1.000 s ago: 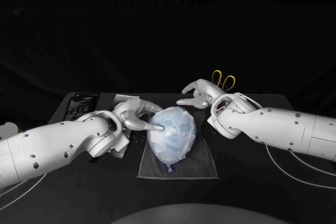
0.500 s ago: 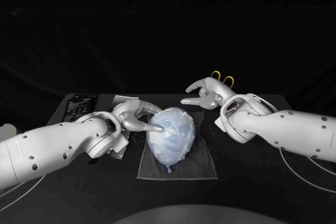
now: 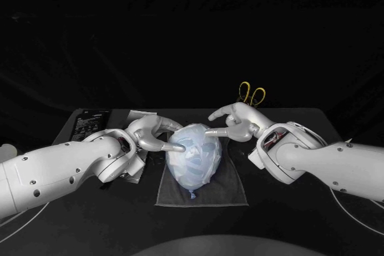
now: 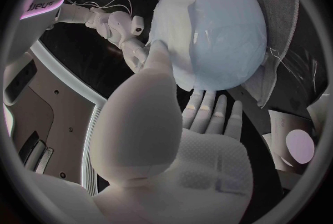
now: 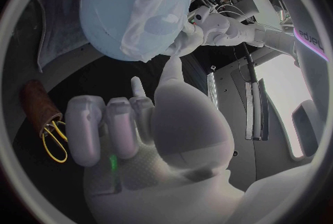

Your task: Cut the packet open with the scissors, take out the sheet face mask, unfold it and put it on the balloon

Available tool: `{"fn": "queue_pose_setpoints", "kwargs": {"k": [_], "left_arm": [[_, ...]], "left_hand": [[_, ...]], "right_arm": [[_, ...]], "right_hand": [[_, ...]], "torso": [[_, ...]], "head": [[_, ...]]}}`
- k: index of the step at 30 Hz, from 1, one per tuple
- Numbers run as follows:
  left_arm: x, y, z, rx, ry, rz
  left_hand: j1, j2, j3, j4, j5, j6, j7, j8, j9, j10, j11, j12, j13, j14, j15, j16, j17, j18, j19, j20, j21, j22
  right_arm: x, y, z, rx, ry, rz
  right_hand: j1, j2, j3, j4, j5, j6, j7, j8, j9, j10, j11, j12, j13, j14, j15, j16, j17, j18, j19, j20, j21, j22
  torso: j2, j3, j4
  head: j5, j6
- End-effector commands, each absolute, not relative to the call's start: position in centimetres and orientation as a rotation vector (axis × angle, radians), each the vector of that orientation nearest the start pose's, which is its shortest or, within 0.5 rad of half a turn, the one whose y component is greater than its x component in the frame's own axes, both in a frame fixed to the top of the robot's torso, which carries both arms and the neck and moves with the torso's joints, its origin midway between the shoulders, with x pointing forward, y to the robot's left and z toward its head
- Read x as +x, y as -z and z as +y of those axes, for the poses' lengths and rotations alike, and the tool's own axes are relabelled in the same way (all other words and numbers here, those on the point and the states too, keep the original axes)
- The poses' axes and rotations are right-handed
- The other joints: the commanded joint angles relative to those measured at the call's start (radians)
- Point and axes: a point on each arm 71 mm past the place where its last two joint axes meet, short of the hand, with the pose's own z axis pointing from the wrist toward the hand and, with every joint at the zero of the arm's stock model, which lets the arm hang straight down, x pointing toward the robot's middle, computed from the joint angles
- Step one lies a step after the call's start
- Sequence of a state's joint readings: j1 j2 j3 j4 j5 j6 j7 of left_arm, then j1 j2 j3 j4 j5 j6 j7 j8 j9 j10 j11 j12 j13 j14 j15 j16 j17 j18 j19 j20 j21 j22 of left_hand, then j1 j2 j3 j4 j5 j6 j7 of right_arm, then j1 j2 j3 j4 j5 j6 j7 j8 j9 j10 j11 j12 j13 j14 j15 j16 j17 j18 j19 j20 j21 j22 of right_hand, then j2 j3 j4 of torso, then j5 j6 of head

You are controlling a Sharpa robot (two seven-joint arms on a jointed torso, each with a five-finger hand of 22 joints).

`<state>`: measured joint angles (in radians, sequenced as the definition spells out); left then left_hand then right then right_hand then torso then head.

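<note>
Head view: a pale blue, egg-shaped rubber balloon [image 3: 190,177] lies on a dark grey cloth [image 3: 210,196] on the black table [image 3: 88,217]. A thin white sheet mask [image 3: 198,147] is draped over its upper part. The left hand [image 3: 150,135] holds the balloon's side between thumb and fingers, and the right hand [image 3: 238,121] touches its far end. Yellow-handled scissors [image 3: 253,94] stand behind the right hand. A flat black packet [image 3: 88,123] lies at the table's left.

Left wrist view: the left hand [image 4: 173,152] holds the balloon, its fingers [image 4: 205,113] straight and apart, thumb tip on the sheet mask [image 4: 173,18] (at its folded edge).

Right wrist view: the right hand [image 5: 160,135] grips nothing. Most of its fingers [image 5: 104,129] are curled in, and its thumb tip rests against the sheet mask [image 5: 156,7]. The scissors [image 5: 52,143] sit in a brown cylindrical holder [image 5: 35,104].
</note>
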<state>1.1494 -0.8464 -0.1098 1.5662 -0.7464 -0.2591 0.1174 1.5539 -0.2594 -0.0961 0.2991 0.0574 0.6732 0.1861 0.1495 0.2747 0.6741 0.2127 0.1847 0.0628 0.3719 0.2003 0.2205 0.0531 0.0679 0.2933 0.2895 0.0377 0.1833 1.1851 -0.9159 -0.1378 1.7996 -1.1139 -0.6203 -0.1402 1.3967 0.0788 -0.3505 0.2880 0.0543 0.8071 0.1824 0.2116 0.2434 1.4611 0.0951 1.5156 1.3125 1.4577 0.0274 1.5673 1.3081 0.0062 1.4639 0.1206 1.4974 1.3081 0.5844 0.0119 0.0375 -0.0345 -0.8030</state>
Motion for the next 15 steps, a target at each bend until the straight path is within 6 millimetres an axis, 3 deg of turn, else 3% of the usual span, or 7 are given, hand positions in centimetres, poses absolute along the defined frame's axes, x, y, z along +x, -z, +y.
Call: {"fn": "queue_pose_setpoints", "kwargs": {"k": [1, 7, 15], "left_arm": [[44.9, 23.4, 18.2, -0.406, 1.194, 1.920], [44.9, 23.4, 18.2, -0.406, 1.195, 1.920], [44.9, 23.4, 18.2, -0.405, 1.197, 1.921]], "left_hand": [[0.008, 0.006, 0.007, 0.002, -0.005, 0.007, 0.059, 0.002, 0.001, 0.006, 0.000, -0.004, 0.001, 0.010, 0.000, -0.003, 0.002, -0.003, 0.006, 0.003, 0.003, -0.001], [0.008, 0.006, 0.007, 0.002, -0.005, 0.007, 0.059, 0.002, 0.001, 0.006, 0.000, -0.004, 0.001, 0.010, 0.000, -0.003, 0.002, -0.003, 0.006, 0.003, 0.003, -0.001], [0.008, 0.006, 0.007, 0.002, -0.005, 0.007, 0.059, 0.002, 0.001, 0.006, 0.000, -0.004, 0.001, 0.010, 0.000, -0.003, 0.002, -0.003, 0.006, 0.003, 0.003, -0.001]], "right_arm": [[41.6, 19.5, -17.0, 0.262, -0.932, 1.644], [42.2, 20.3, -17.3, 0.275, -0.901, 1.669], [43.6, 21.2, -18.0, 0.302, -0.844, 1.685]], "right_hand": [[-0.006, -0.001, -0.007, -0.001, -0.006, -0.006, 0.001, 0.001, -0.001, 0.065, 0.004, -0.001, 0.204, 0.113, -0.001, 0.003, 0.263, 0.012, 0.075, 0.006, -0.003, 0.239], [-0.003, -0.004, -0.013, -0.003, -0.006, -0.008, 0.001, 0.001, -0.002, 0.064, 0.004, -0.002, 0.203, 0.113, -0.001, 0.003, 0.263, 0.012, 0.074, 0.006, -0.005, 0.238], [0.009, 0.002, -0.015, -0.007, -0.006, -0.008, 0.001, 0.002, -0.002, 0.065, 0.003, 0.000, 0.204, 0.113, -0.002, 0.003, 0.263, 0.012, 0.075, 0.006, -0.003, 0.238]], "torso": [[0.001, -0.0008, 0.0026], [-0.001, -0.0030, 0.0022], [0.001, -0.0012, 0.0021]], "head": [[-0.001, 0.000], [-0.004, -0.002], [-0.006, -0.003]]}}
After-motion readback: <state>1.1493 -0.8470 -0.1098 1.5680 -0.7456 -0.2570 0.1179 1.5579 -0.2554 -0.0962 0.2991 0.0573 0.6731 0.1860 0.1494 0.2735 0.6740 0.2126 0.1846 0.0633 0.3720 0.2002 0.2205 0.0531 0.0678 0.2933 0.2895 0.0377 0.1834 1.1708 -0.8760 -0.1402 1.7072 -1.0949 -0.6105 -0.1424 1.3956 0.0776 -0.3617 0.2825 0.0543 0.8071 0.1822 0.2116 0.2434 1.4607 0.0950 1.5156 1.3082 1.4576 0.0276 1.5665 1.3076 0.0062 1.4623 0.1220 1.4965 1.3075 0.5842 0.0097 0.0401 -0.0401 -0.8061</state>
